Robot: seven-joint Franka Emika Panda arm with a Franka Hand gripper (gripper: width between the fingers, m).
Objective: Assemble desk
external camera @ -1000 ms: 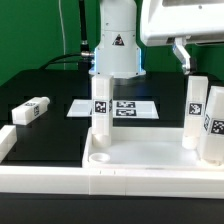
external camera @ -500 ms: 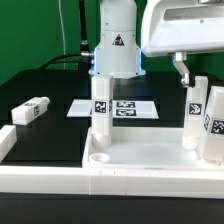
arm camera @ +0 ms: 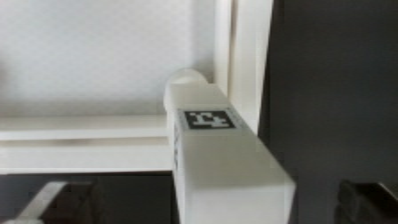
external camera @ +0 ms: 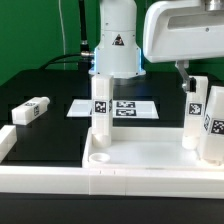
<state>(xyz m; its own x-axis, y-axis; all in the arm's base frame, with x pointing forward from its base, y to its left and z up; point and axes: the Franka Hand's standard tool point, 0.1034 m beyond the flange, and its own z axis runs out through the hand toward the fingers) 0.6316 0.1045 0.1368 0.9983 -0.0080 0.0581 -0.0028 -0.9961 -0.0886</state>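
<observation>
Exterior view: the gripper point(external camera: 187, 86) hangs at about two o'clock in the scene, under a bulky white housing that the frame cuts off. Only one dark finger shows clearly, so the gap between the jaws cannot be read from here. That fingertip sits beside the top of the right upright leg point(external camera: 192, 115), apart from it.

The tabletop point(external camera: 150, 152), a white tray with a raised rim, lies low in the scene around five o'clock, and its far right end is cut off. The left upright leg point(external camera: 101, 110) stands at the tray's eleven o'clock corner. The right upright leg stands near one o'clock. An edge leg point(external camera: 214, 125) at three o'clock is sliced by the frame and overlaps its neighbour, so their bases are hard to tell apart.

A loose leg point(external camera: 30, 110) lies on its side on the black table point(external camera: 55, 135), at nine o'clock from the left upright leg and well apart. The marker board point(external camera: 82, 108) lies flat beyond the tray, partly hidden by that leg. The border rail point(external camera: 40, 170) runs along at six o'clock.

Wrist view: the picture is soft. A tagged leg point(arm camera: 222, 160) is seen along its length, with the tray's rim and floor beyond it. Which leg this is cannot be told here. The dark fingers point(arm camera: 54, 203) are cropped at the corners, and the jaws stand wide on either side of the leg, clamping nothing
</observation>
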